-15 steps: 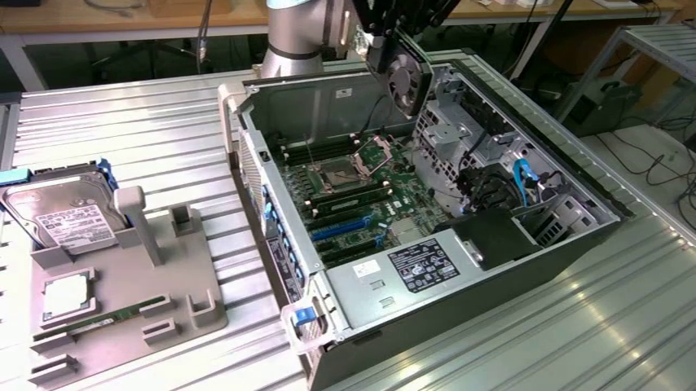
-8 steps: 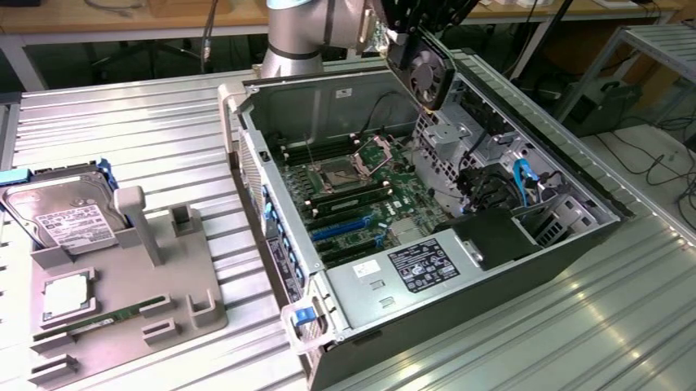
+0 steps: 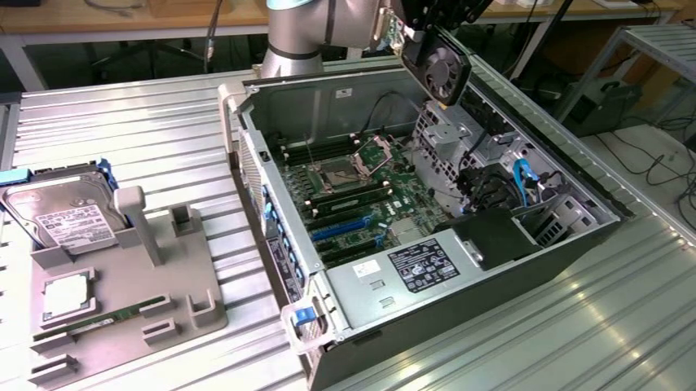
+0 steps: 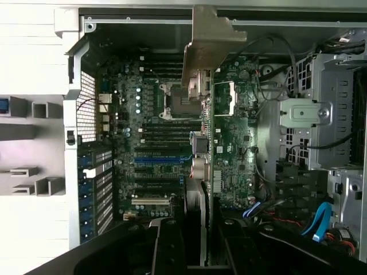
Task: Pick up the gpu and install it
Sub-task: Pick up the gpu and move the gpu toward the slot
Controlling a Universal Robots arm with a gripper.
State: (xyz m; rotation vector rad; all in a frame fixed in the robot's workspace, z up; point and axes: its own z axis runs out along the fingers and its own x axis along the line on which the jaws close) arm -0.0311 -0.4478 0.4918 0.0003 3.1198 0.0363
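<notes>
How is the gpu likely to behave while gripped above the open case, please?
Probably stiff: the gpu hangs from the gripper as a flat, unbent card. Likely fragile, since its fan face is exposed. Gripped at its upper edge, it might swing if bumped.

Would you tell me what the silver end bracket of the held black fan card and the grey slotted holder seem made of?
Silver end bracket: likely bare sheet metal, dull sheen, bent lip. Grey slotted holder: probably matte plastic; uniform, no glare.

Grey robot arm point(image 3: 299, 32): cut off by the exterior view's top edge.
Black single-fan gpu card point(image 3: 439, 72): upper end covered by black gripper point(image 3: 426, 31); edge-on in the wrist view, fan face hidden.
Silver hard drive's white label point(image 3: 68, 228): print too small to read.
</notes>
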